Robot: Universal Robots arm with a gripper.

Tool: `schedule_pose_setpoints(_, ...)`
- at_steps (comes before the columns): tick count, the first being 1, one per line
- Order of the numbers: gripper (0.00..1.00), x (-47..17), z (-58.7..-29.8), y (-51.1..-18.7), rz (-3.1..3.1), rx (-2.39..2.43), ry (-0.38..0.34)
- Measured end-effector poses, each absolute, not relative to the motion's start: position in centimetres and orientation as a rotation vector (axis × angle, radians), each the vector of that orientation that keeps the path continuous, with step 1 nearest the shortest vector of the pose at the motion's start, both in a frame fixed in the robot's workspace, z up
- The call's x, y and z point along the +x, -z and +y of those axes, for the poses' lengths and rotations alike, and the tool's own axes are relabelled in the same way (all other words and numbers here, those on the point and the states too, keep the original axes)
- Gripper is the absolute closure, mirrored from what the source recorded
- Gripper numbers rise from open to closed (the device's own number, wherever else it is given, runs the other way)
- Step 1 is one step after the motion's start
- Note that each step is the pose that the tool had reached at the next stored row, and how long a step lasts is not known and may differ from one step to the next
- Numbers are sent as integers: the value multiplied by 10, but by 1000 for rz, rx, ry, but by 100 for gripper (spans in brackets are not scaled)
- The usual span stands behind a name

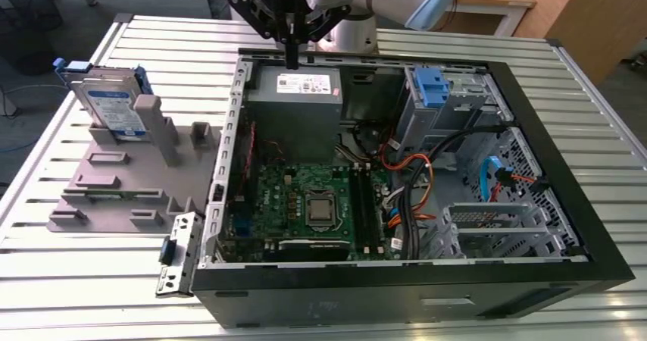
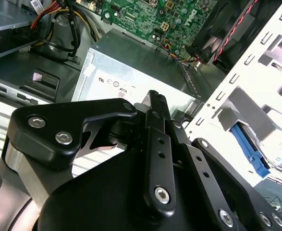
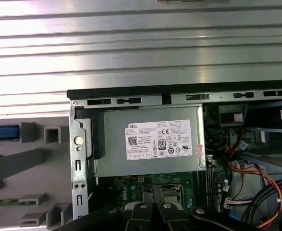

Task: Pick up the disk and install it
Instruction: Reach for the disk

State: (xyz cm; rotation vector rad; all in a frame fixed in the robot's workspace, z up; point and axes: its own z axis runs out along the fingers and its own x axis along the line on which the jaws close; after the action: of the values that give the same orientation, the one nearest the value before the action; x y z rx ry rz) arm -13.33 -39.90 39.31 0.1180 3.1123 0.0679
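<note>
the gripper [image 1: 292, 61] hangs over the far edge of the open computer case [image 1: 404, 307], just above the grey power supply [image 1: 303, 83]. its two fingers are pressed together with nothing between them. the disk [image 1: 109, 102] stands upright in a grey holder [image 1: 111, 182] on the slatted metal table [image 1: 60, 280], outside the case toward the exterior view's left and well apart from the gripper. inside the case, a green circuit board [image 1: 303, 197] lies on the near side of the power supply.
</note>
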Motion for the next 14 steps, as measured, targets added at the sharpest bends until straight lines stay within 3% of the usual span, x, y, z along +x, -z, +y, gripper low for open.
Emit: schedule_pose_setpoints(14,89,-142,-399,-393,3112,118,-68)
